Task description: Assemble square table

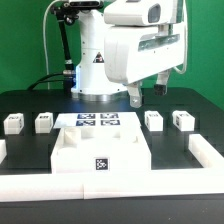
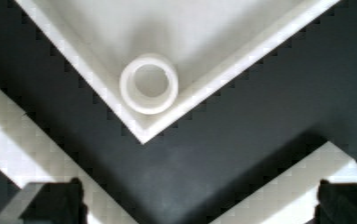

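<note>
Hovering high over the black surface (image 1: 30,100), the end effector (image 1: 148,93) touches nothing: its two dark fingers (image 1: 135,97) stand apart and the gap between them is bare. The wrist view backs that up: both fingertips (image 2: 50,203) sit wide at the picture's edge, with nothing held between them.

Now the task's pieces. The tabletop slab (image 1: 100,152) lies flat at the front of the surface in the exterior view, raised rim up, with a black-and-white tag (image 1: 101,163) on the wall facing the camera. Through the wrist camera we get one corner of that slab, its white rim forming a sharp V. A round ring (image 2: 148,82) sits just inside the corner; whether it is raised or sunk I cannot tell.

Behind the slab the marker board (image 1: 100,120) lies flat, and the four legs (image 1: 44,122) line up in a row with it. Two are on the exterior view's left and two on the exterior view's right, each standing apart from its neighbour and from the slab.

White border bars (image 1: 206,152) frame the surface at both sides and along the front. The white arm (image 1: 140,45) rises from its base behind the marker board, well above everything.
</note>
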You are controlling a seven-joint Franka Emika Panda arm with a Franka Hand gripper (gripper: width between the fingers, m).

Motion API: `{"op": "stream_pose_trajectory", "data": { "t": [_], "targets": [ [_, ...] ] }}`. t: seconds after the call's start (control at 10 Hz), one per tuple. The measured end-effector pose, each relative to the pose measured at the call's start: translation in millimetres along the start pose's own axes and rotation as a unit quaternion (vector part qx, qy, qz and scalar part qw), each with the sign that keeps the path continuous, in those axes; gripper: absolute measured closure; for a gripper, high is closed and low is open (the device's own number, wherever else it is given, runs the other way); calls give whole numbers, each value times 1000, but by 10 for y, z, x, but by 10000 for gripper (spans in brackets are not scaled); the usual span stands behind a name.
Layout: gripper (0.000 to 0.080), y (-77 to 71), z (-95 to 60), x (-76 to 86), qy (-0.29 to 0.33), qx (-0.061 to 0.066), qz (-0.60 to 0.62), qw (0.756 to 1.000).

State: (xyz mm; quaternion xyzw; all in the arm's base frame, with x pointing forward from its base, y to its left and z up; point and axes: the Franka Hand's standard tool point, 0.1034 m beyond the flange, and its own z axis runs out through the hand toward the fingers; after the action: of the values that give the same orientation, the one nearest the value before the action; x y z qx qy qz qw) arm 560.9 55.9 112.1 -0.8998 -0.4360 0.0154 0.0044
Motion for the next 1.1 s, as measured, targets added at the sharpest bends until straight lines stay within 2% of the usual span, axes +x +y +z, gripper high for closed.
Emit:
{"op": "stream_pose_trajectory", "data": {
  "t": [0.8, 0.9, 1.0, 1.1],
  "targets": [
    [150, 3, 8, -15, -1, 0, 0, 1000],
    [150, 42, 64, -126, 7, -11, -55, 998],
    [150, 14, 165, -307, 4, -9, -84, 996],
    [150, 9, 223, -378, -2, -5, -118, 993]
  ]
}}
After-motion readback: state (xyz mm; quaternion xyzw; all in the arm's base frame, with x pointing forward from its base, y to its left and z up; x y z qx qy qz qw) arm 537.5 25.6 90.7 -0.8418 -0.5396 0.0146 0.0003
